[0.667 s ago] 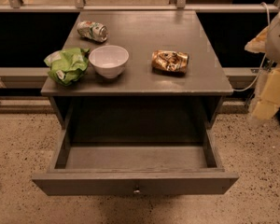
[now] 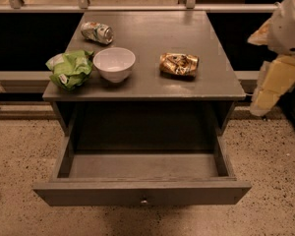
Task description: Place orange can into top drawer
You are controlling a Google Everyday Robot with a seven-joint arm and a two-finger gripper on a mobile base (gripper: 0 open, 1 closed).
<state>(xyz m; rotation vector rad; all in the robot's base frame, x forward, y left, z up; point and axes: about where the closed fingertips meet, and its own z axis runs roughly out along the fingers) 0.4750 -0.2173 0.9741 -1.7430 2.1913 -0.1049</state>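
Your pale gripper (image 2: 271, 85) hangs beyond the right edge of the grey tabletop (image 2: 152, 31), its opening impossible to tell, while the crushed orange-gold can (image 2: 179, 64) near that edge looks light and slick, best pinched across its width.

Matt grey cabinet, crumpled metal cans, glossy bowl, speckled floor.

The orange can (image 2: 179, 64), centre right of the frame, is crumpled shiny metal with bright glints; the silver can (image 2: 97, 32) at upper left is dented metal too, but duller. The bowl (image 2: 114, 64) looks smooth and glossy white, ceramic or plastic, I cannot tell which. The green bag (image 2: 70, 69) at left is crinkled, slightly shiny film. The cabinet top (image 2: 206, 77) is smooth grey with a soft sheen. The top drawer (image 2: 88, 193) below is the same grey, matt, with a small metal knob (image 2: 144, 201). The floor (image 2: 275, 151) has a speckled, stone-like finish. The gripper (image 2: 270, 90), at the right edge, has pale cream, matt, plastic-looking surfaces.
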